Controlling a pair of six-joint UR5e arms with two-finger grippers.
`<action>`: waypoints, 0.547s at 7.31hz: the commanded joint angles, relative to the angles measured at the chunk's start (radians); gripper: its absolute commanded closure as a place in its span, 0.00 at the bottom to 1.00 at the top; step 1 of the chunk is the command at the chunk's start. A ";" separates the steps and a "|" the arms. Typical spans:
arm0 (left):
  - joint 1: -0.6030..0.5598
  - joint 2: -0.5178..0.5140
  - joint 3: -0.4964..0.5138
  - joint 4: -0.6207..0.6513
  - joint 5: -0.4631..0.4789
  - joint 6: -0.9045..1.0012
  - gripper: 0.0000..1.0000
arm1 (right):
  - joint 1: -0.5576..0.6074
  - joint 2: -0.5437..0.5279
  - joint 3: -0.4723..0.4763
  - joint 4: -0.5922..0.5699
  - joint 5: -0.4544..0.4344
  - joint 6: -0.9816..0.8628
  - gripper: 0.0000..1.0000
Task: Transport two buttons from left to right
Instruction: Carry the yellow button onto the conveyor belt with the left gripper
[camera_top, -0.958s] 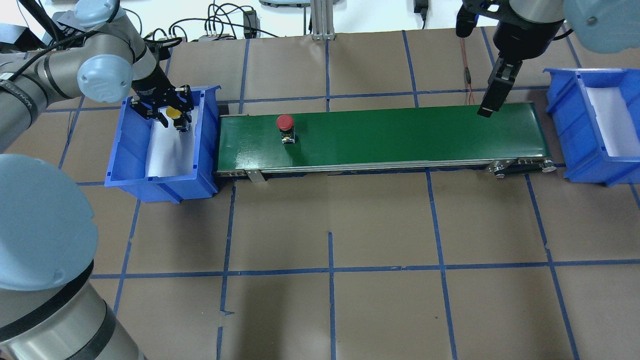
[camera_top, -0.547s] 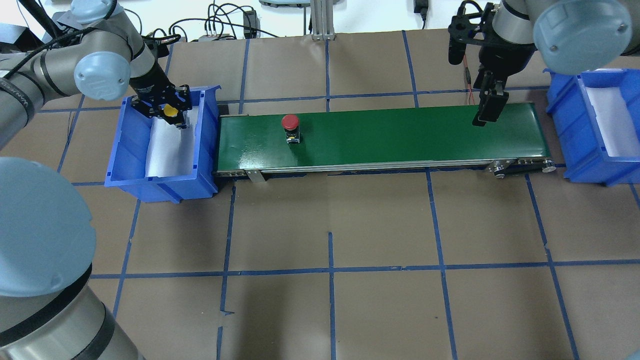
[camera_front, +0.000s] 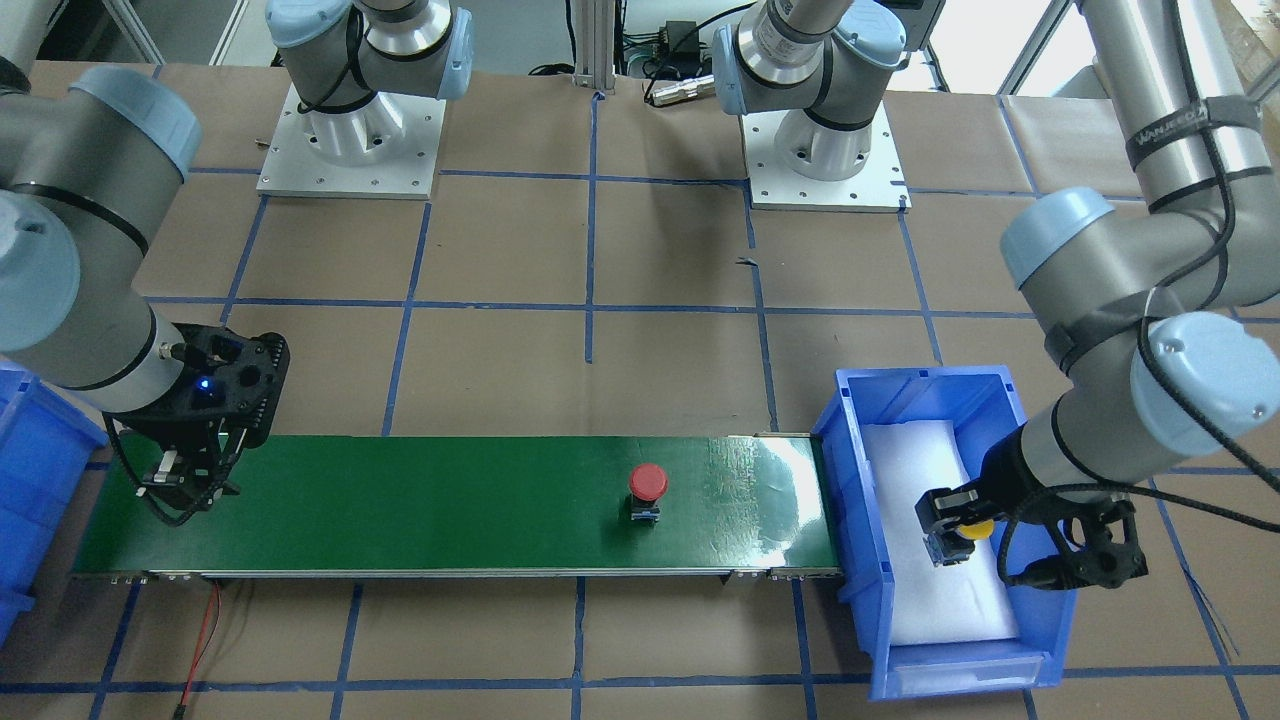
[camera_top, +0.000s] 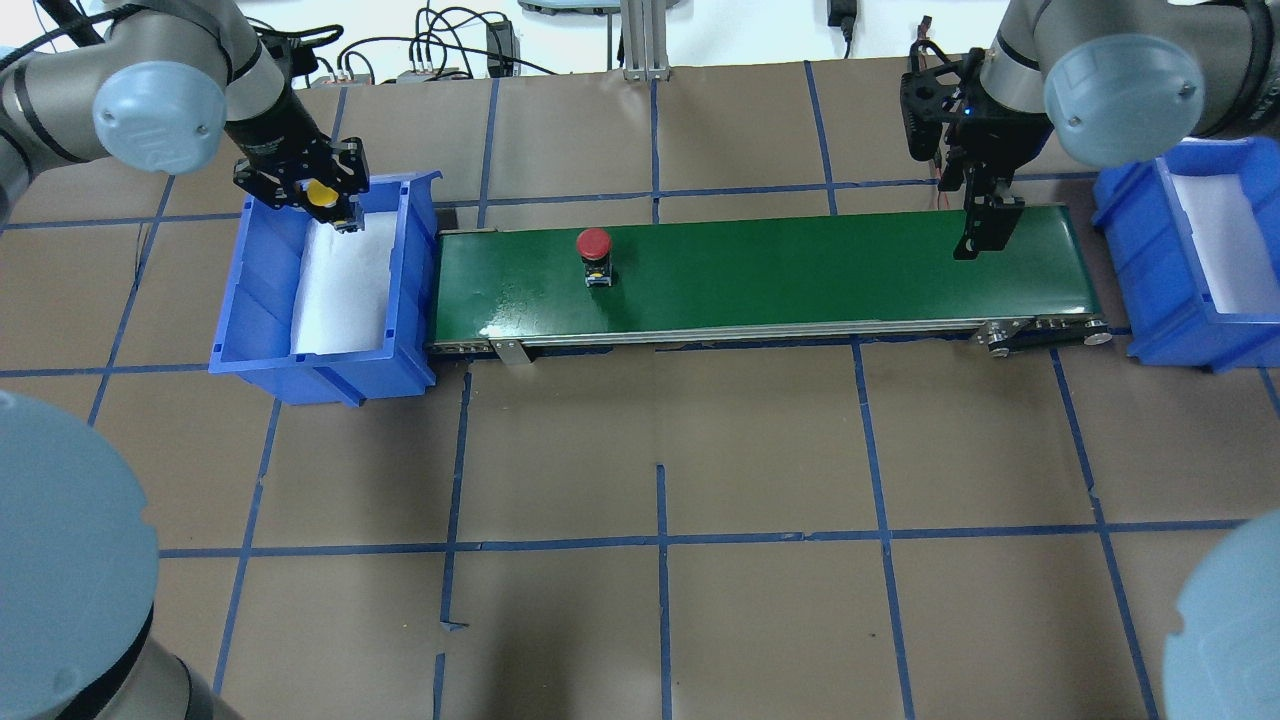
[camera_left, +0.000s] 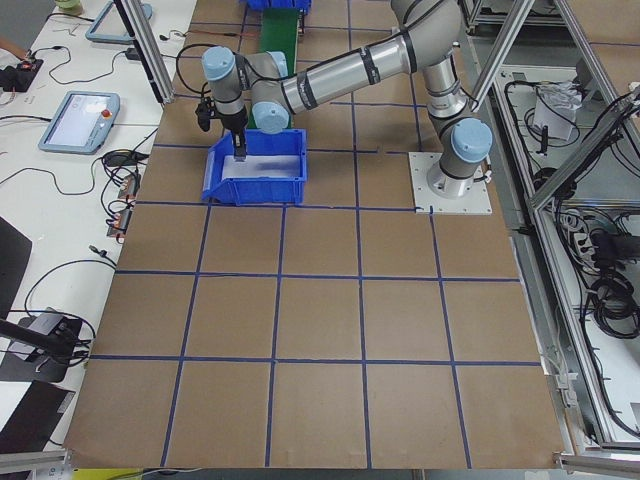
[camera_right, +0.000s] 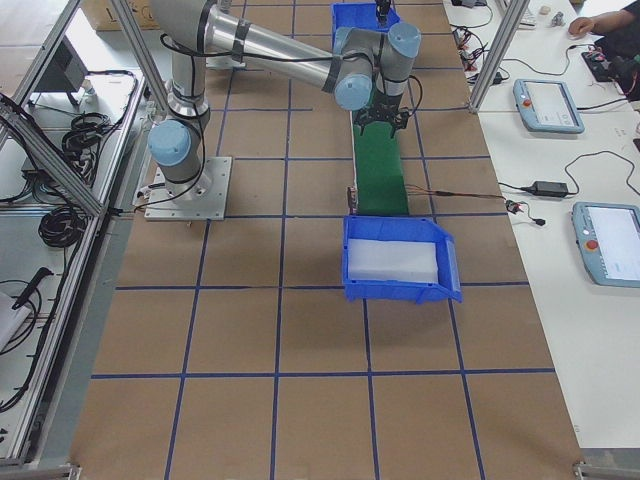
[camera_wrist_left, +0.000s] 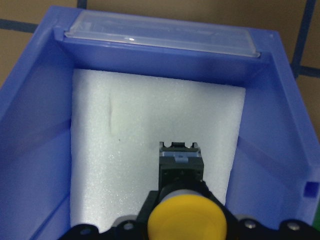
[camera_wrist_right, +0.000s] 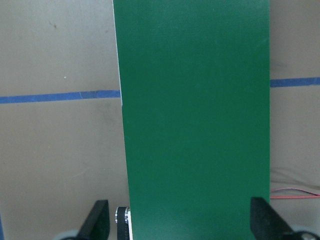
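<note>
The red button (camera_top: 594, 243) stands upright on the green conveyor belt (camera_top: 800, 270), left of its middle; it also shows in the front view (camera_front: 647, 483). My left gripper (camera_top: 322, 197) is shut on the yellow button (camera_wrist_left: 187, 218) and holds it above the white foam in the left blue bin (camera_top: 320, 372), near the bin's far end. The front view shows the yellow button (camera_front: 975, 529) in the fingers too. My right gripper (camera_top: 985, 232) hangs open and empty over the belt's right end, its fingers (camera_wrist_right: 99, 220) spread about as wide as the belt.
The right blue bin (camera_top: 1150, 290) with white foam stands just past the belt's right end. A red wire (camera_top: 935, 150) lies behind the belt near my right gripper. Cables and an aluminium post (camera_top: 640, 40) line the table's far edge.
The red button has moved a little to the right on the belt. My left gripper has closed on the yellow button and lifted it. My right wrist has swung over the belt's right end.
</note>
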 joint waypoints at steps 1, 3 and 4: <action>-0.066 0.093 -0.005 -0.079 0.010 -0.004 0.73 | -0.020 0.015 0.074 -0.137 -0.011 -0.038 0.00; -0.198 0.083 0.004 -0.093 0.013 -0.106 0.73 | -0.029 0.017 0.107 -0.182 -0.003 -0.055 0.00; -0.248 0.070 -0.008 -0.091 0.011 -0.130 0.73 | -0.029 0.015 0.107 -0.182 -0.001 -0.055 0.00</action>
